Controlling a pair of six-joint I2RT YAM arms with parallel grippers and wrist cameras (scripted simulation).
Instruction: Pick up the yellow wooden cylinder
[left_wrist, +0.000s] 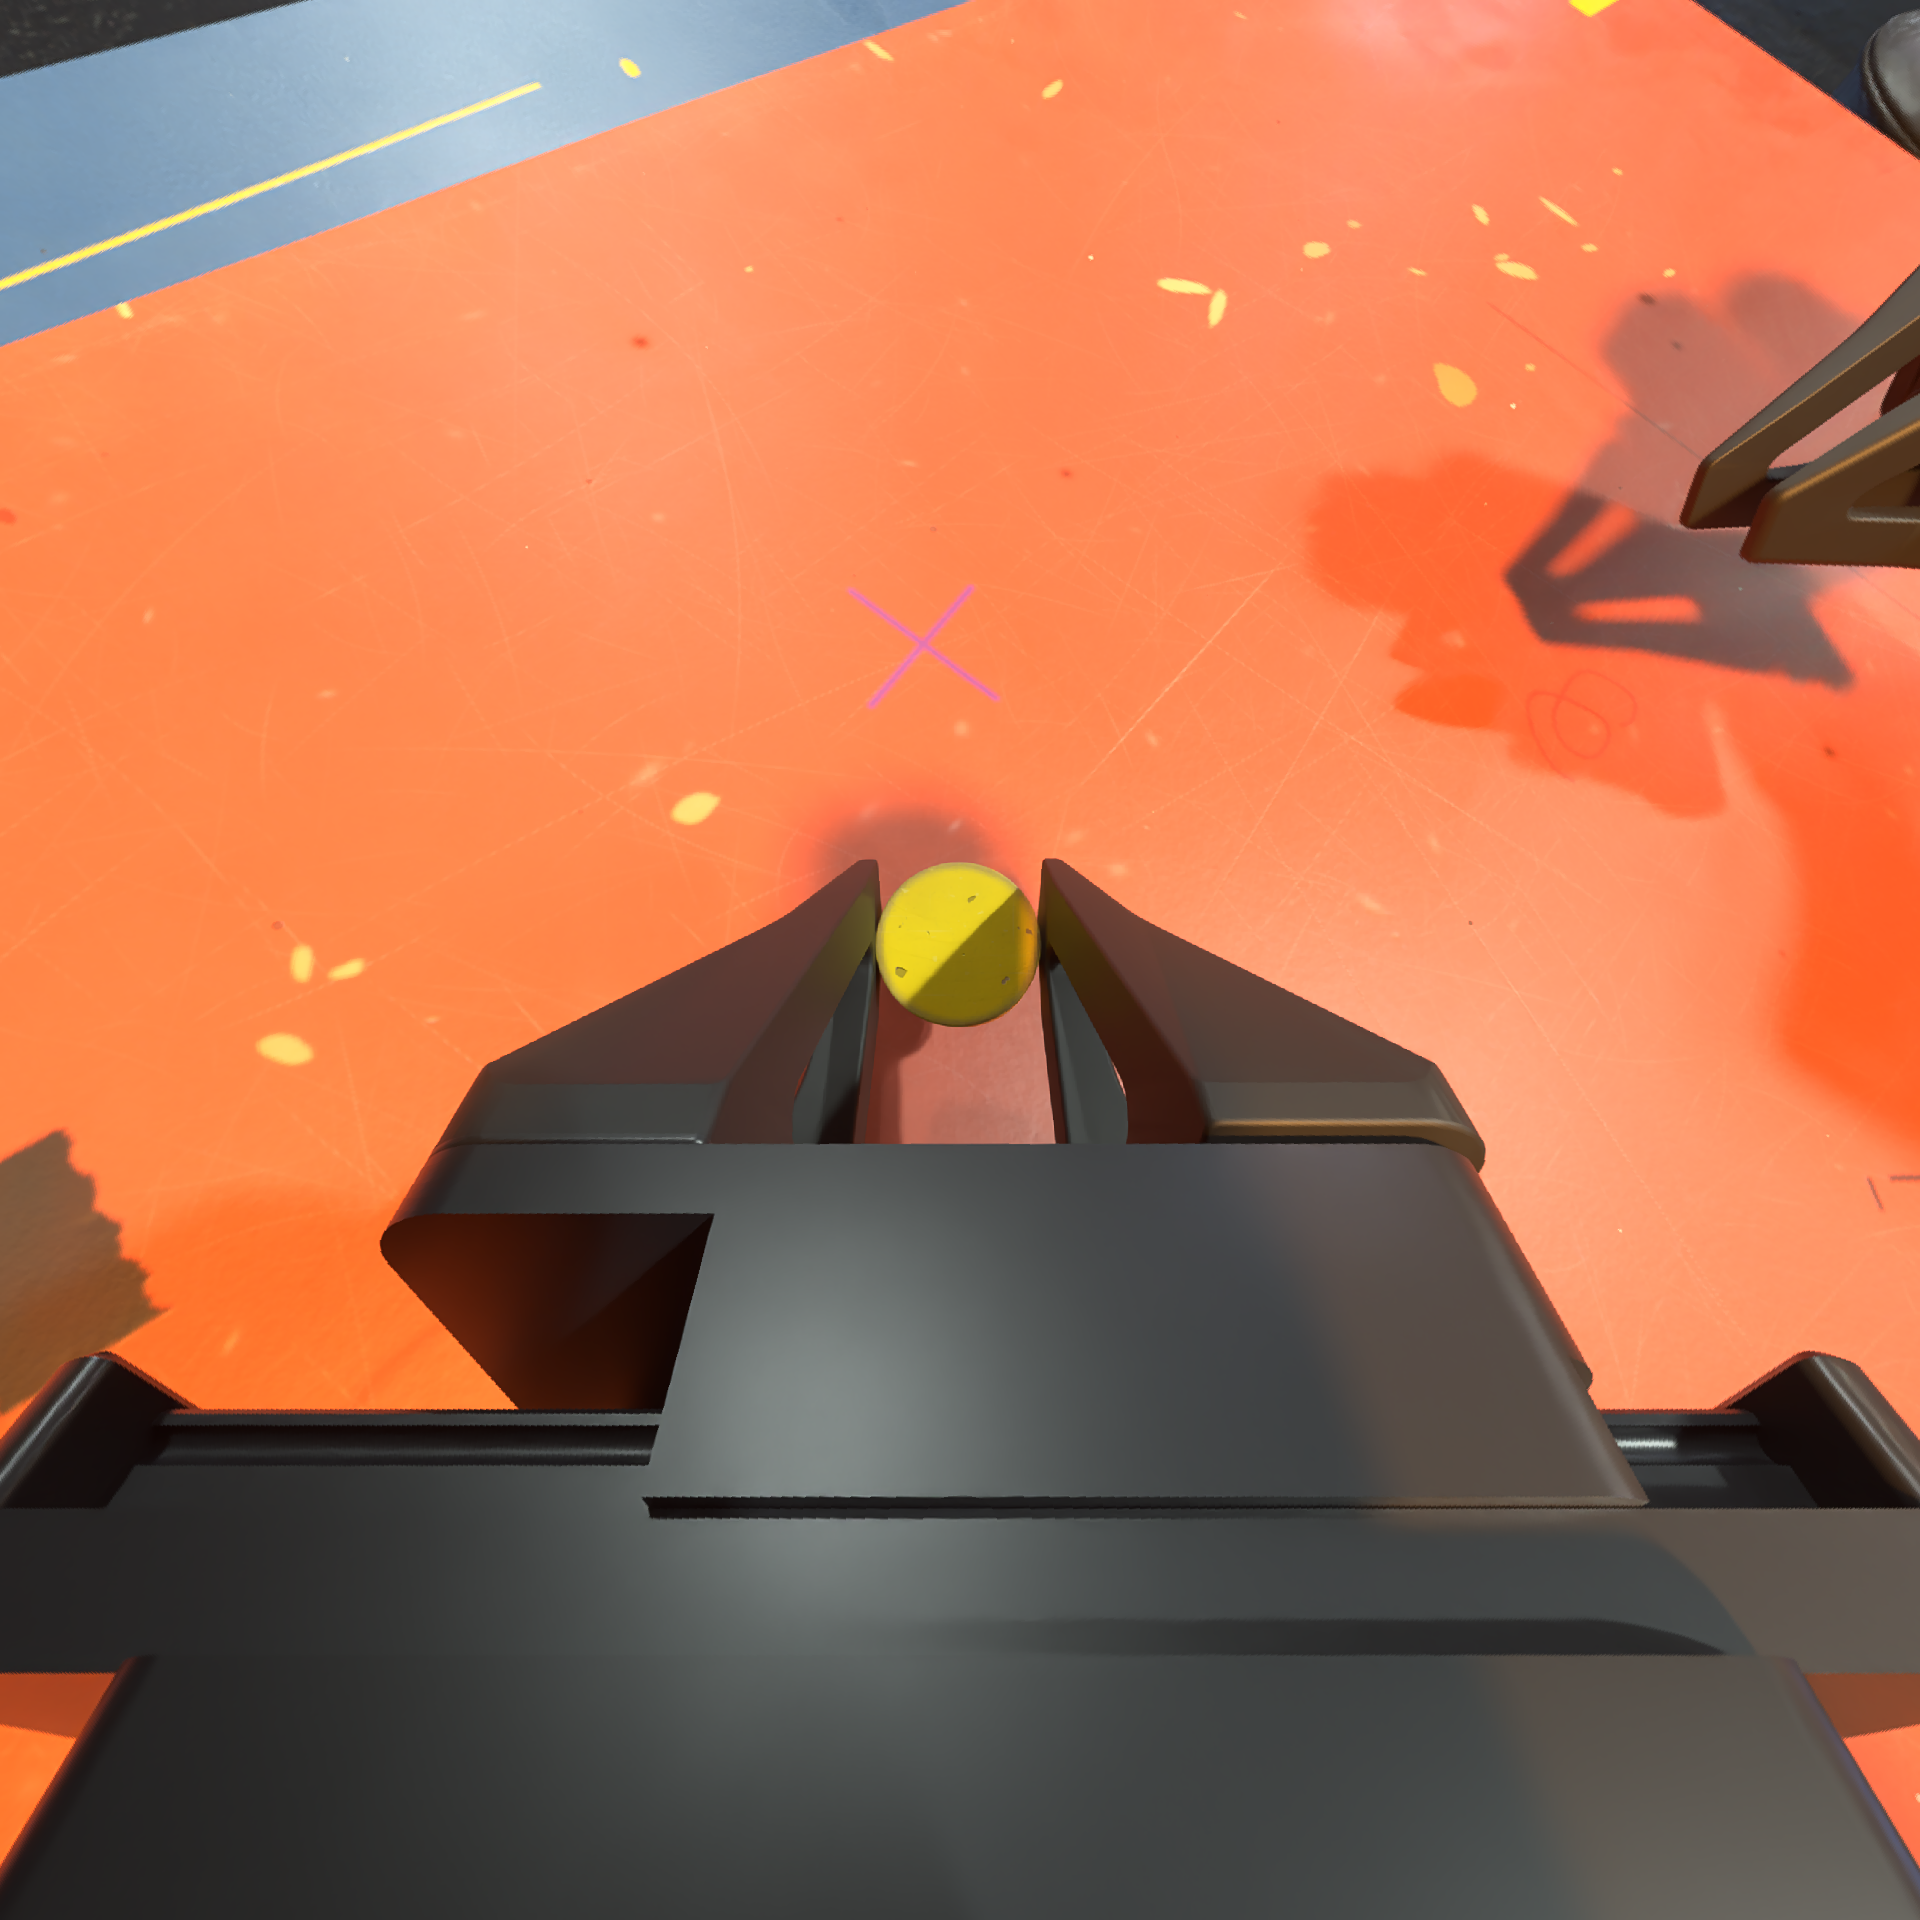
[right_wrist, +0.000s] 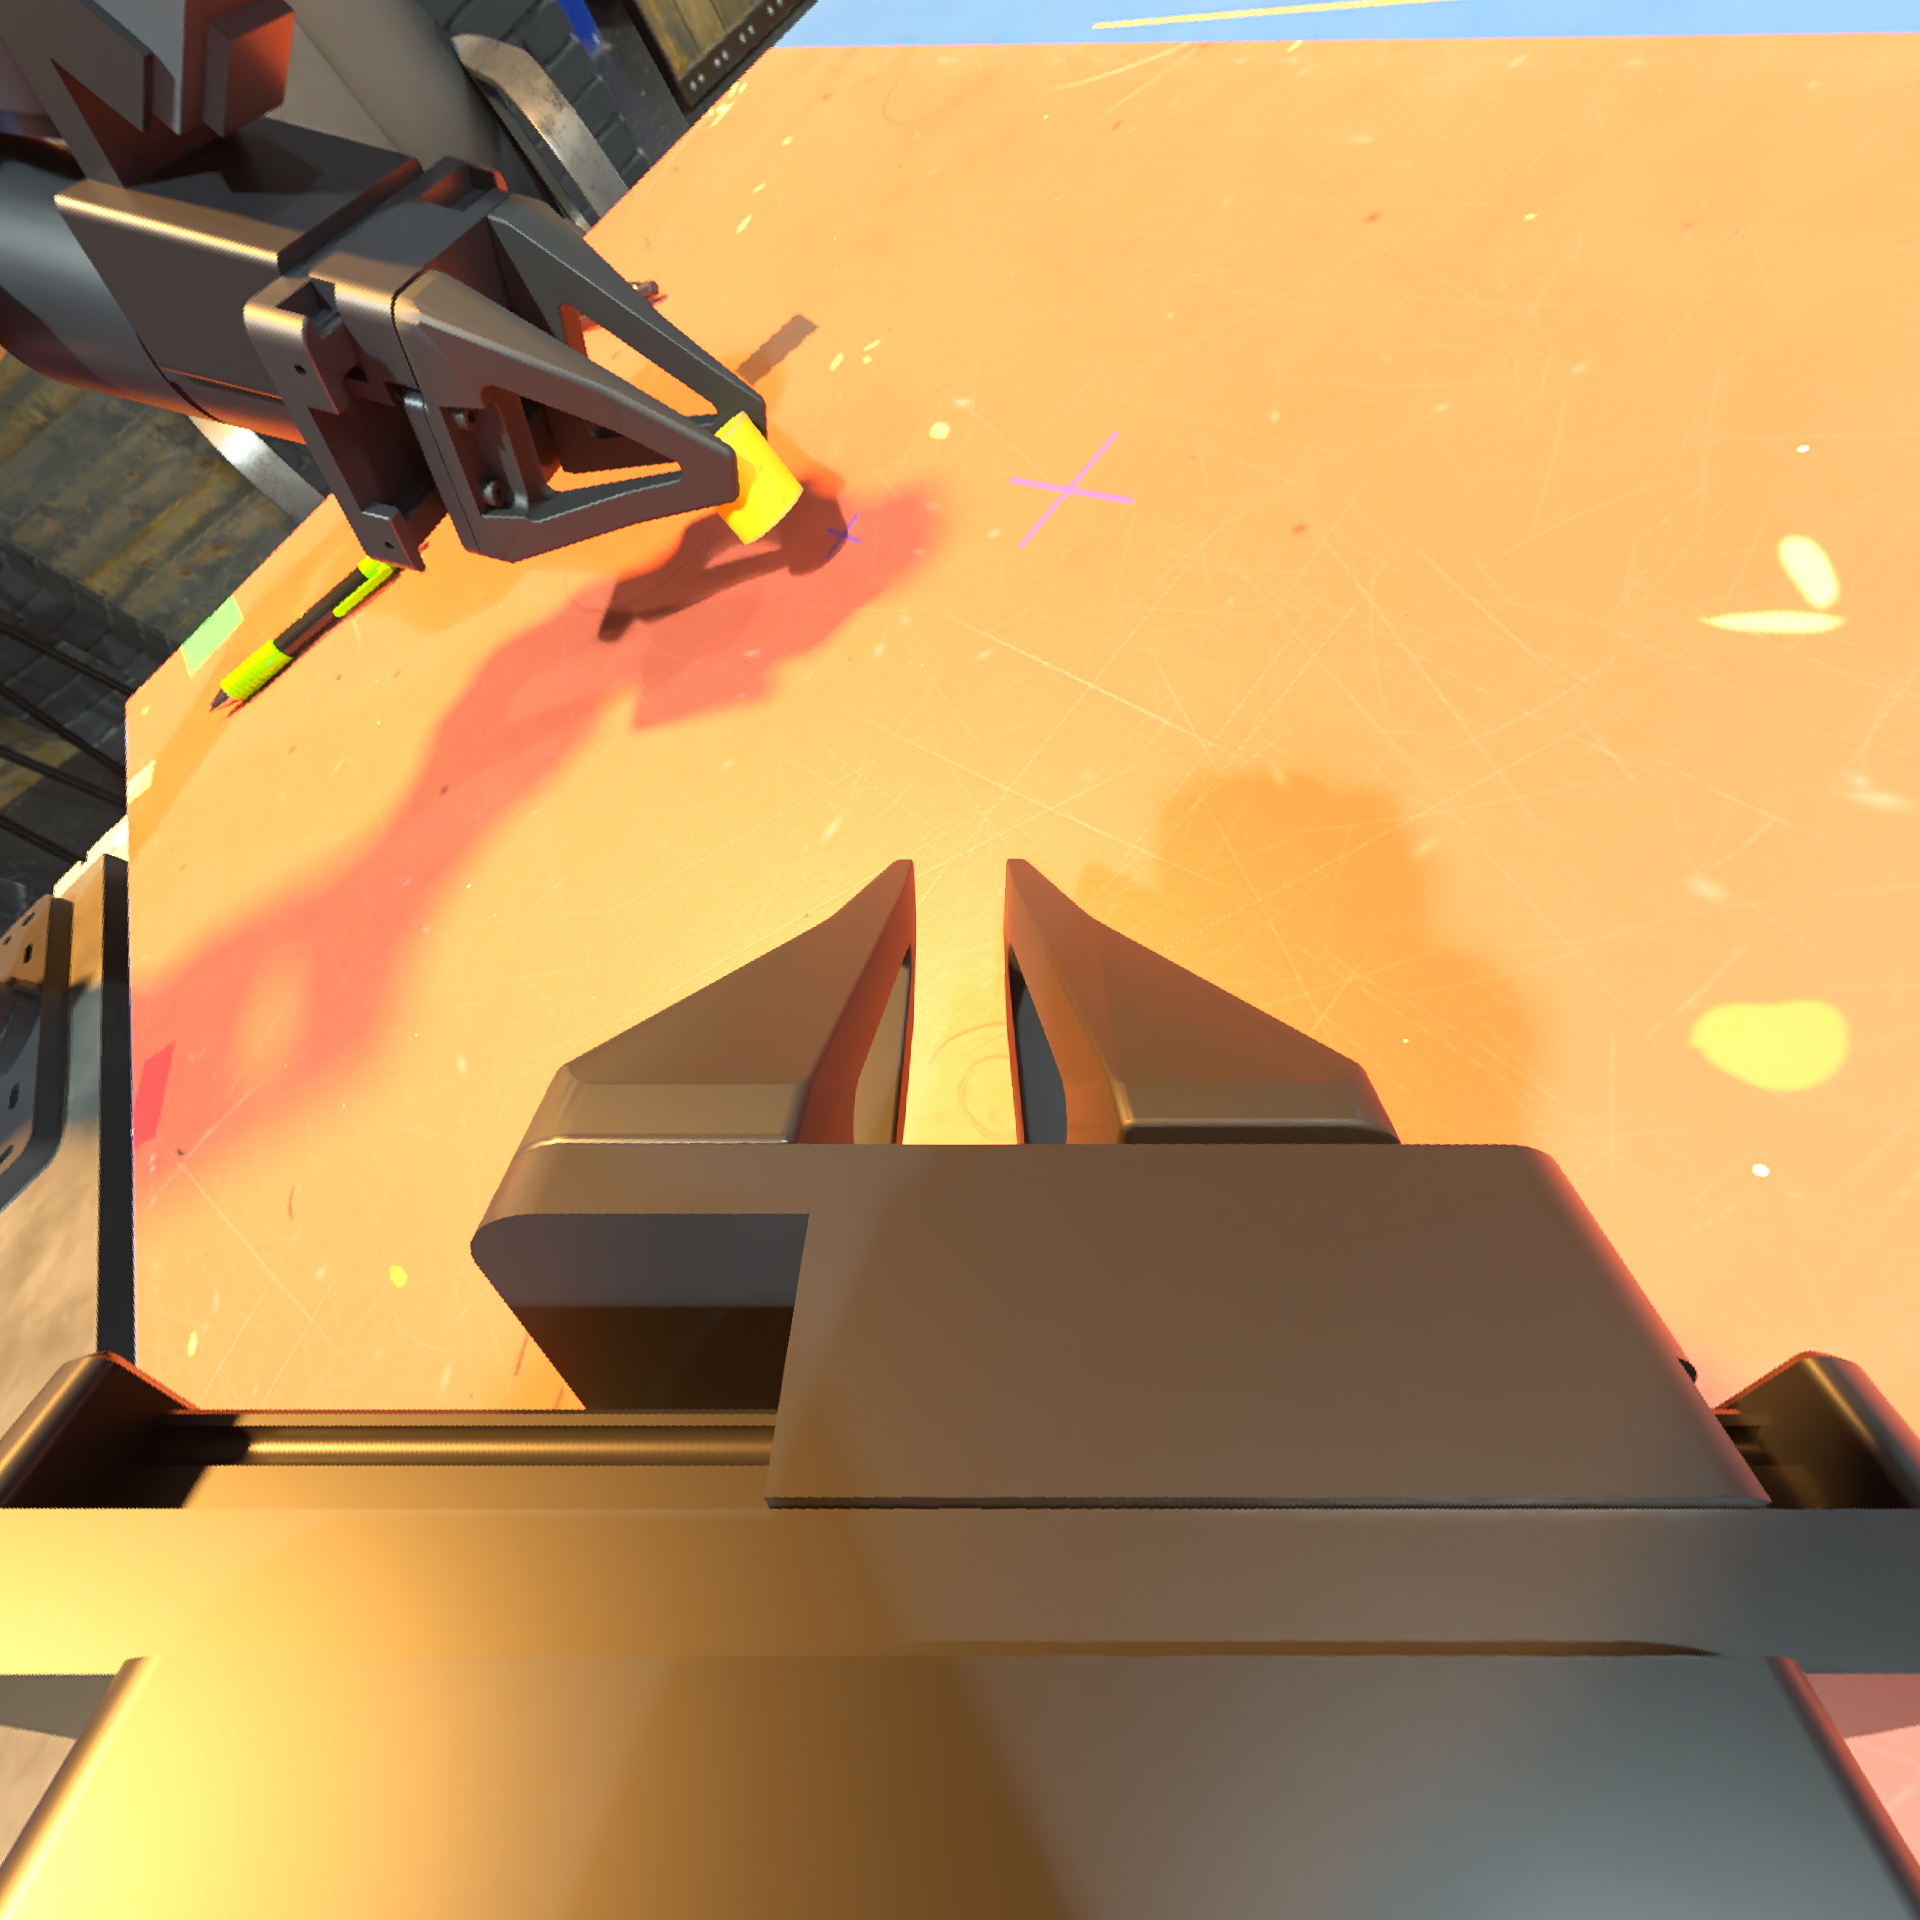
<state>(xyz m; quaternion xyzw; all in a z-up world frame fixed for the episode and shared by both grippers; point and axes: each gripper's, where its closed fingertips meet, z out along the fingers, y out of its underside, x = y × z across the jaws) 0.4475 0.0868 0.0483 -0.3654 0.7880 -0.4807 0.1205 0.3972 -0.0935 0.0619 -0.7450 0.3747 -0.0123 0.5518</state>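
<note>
The yellow wooden cylinder (left_wrist: 956, 945) sits end-on between the fingers of my left gripper (left_wrist: 958, 873), which is shut on it. In the right wrist view the same cylinder (right_wrist: 767, 488) sticks out below the left gripper's (right_wrist: 743, 457) tips, low over the orange table, with its shadow right under it. My right gripper (right_wrist: 960, 868) is empty, its fingers nearly together with a narrow slit between them, and hovers over bare table. It also shows at the right edge of the left wrist view (left_wrist: 1725, 530).
A pink cross mark (left_wrist: 923, 646) is on the orange table (left_wrist: 520, 520) just beyond the cylinder, and shows in the right wrist view (right_wrist: 1070, 488). A green and black pen (right_wrist: 301, 634) lies near the table's left edge. A blue band with a yellow line (left_wrist: 270, 187) lies along the table's far side.
</note>
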